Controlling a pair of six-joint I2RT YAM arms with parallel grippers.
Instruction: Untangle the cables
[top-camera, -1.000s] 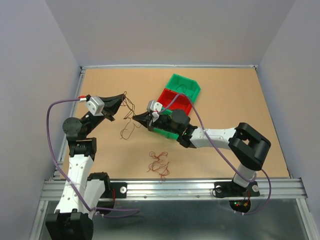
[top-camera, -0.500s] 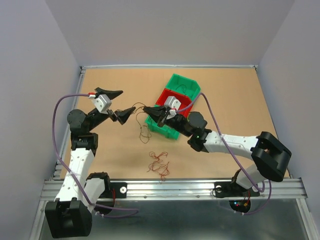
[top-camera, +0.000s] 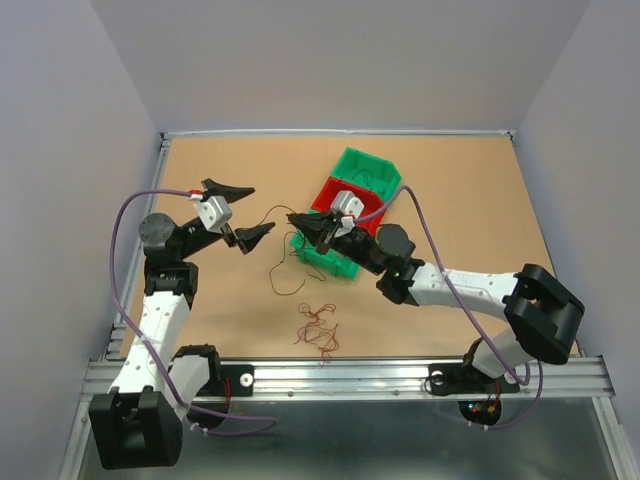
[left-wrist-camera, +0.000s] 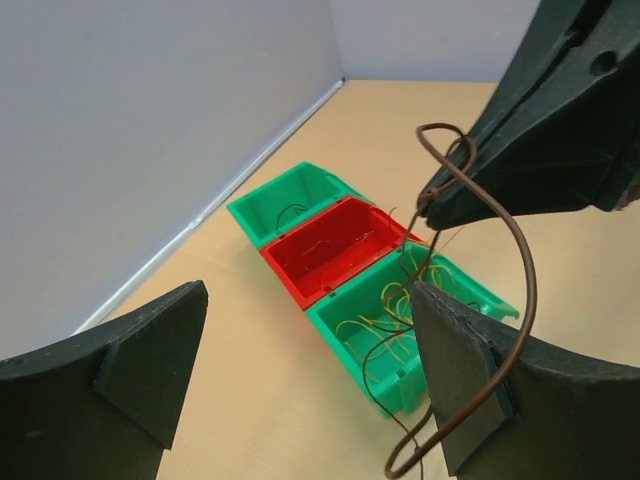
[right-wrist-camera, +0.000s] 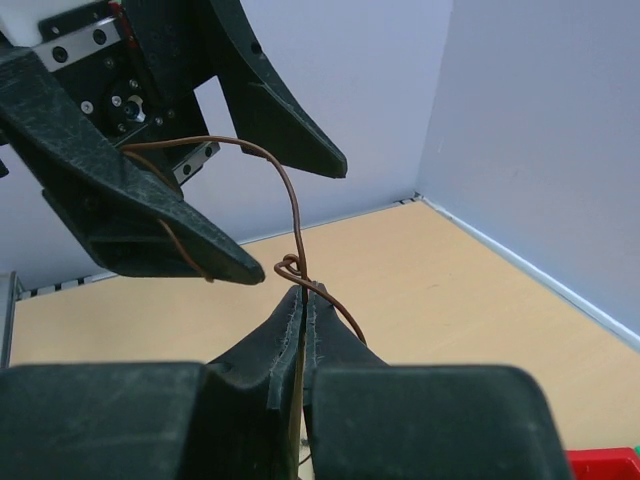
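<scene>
My right gripper (top-camera: 294, 217) is shut on a thin brown cable (top-camera: 282, 268), which hangs in loops down to the table beside the near green bin (top-camera: 330, 262). In the right wrist view the shut tips (right-wrist-camera: 303, 292) pinch this cable (right-wrist-camera: 293, 200) at a small kink. From there it arcs up and over to a finger (right-wrist-camera: 150, 215) of the left gripper. My left gripper (top-camera: 262, 208) stands wide open just left of the right one. The brown cable (left-wrist-camera: 525, 290) drapes over one of its fingers (left-wrist-camera: 470, 380). A red-brown clump (top-camera: 318, 328) lies on the table near the front.
Three bins sit in a diagonal row at the table's middle: a far green one (top-camera: 366, 165), a red one (top-camera: 358, 205) and the near green one (left-wrist-camera: 345, 335) holding yellow cables (left-wrist-camera: 385, 325). Grey walls enclose the table on three sides.
My left gripper has opened and let go of the brown cable. The right gripper has carried the cable rightward toward the bins, and its loops now hang lower.
</scene>
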